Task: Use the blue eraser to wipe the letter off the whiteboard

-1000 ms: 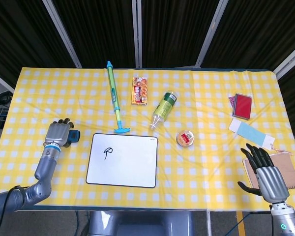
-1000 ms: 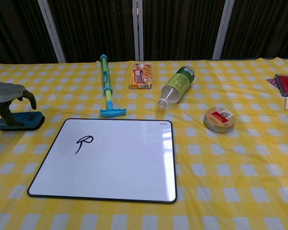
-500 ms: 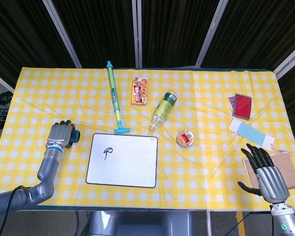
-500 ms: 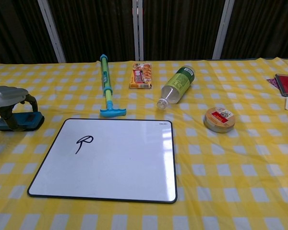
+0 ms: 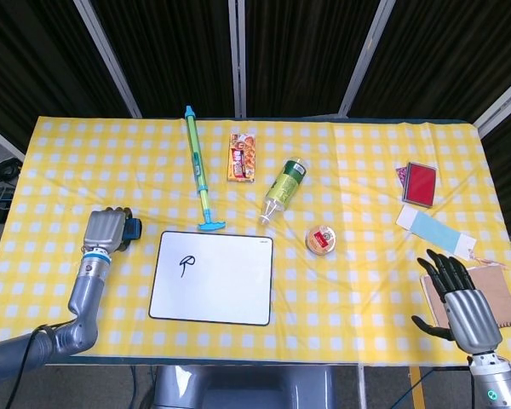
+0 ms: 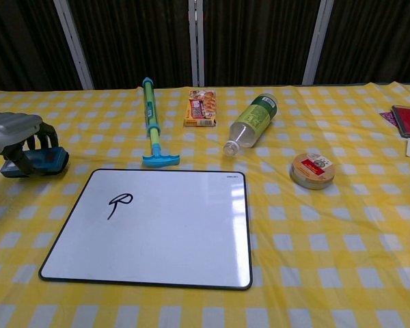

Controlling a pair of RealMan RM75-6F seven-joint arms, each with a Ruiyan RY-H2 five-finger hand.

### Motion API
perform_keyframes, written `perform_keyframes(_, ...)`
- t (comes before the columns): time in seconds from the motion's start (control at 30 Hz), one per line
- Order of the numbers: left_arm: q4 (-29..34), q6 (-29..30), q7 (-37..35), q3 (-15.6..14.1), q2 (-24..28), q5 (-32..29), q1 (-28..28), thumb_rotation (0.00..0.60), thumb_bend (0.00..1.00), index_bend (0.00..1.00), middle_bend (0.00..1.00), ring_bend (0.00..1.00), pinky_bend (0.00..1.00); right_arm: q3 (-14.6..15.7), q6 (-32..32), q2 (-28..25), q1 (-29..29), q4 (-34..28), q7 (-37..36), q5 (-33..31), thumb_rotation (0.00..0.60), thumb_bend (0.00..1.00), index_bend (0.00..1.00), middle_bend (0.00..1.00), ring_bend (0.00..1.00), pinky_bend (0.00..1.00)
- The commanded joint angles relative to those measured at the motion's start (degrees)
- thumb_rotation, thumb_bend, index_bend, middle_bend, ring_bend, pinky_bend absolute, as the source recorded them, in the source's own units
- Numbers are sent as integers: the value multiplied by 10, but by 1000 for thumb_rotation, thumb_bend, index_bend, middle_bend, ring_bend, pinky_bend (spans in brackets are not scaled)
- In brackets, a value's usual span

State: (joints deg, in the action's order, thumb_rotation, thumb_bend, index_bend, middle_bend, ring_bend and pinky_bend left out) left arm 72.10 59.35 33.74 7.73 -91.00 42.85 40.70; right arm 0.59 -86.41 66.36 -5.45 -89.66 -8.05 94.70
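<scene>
Blue block eraser (image 6: 35, 162): gripped by metallic left hand (image 6: 14, 131), fingers (image 6: 46, 136) curled over it. Right hand (image 5: 462, 296): fingers spread, empty. Glossy rectangular whiteboard (image 6: 157, 229): black letter (image 6: 119, 203).

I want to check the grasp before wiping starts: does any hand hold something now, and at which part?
The left hand holds the blue eraser, fingers curled over its top from above. The right hand holds nothing, fingers apart.
</scene>
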Motion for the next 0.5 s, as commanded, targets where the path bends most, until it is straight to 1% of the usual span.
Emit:
perform_keyframes(0.03,9,46,-66,3,2,91,-14,600,625,834,632,559,561,0,-2,0,1,-1,1,2,600,46,123,0,0,0)
perform_keyframes(0.07,12,55,-81,1,3,115,-16,600,625,834,632,559,561,0,-3,-1,1,-2,1,2,600,46,123,0,0,0)
perform_keyframes(0.13,21,63,-103,-1,4,144,-19,600,625,834,632,559,561,0,-4,-1,2,-2,1,2,600,46,123,0,0,0)
perform_keyframes(0.3,56,67,-140,-10,3,198,-21,600,625,834,632,559,561,0,-9,-3,3,-4,-1,4,600,46,124,0,0,0)
perform_keyframes(0.5,85,60,-165,-30,-19,251,-21,600,625,834,632,560,561,1,-11,-6,4,-6,-5,5,600,45,127,0,0,0)
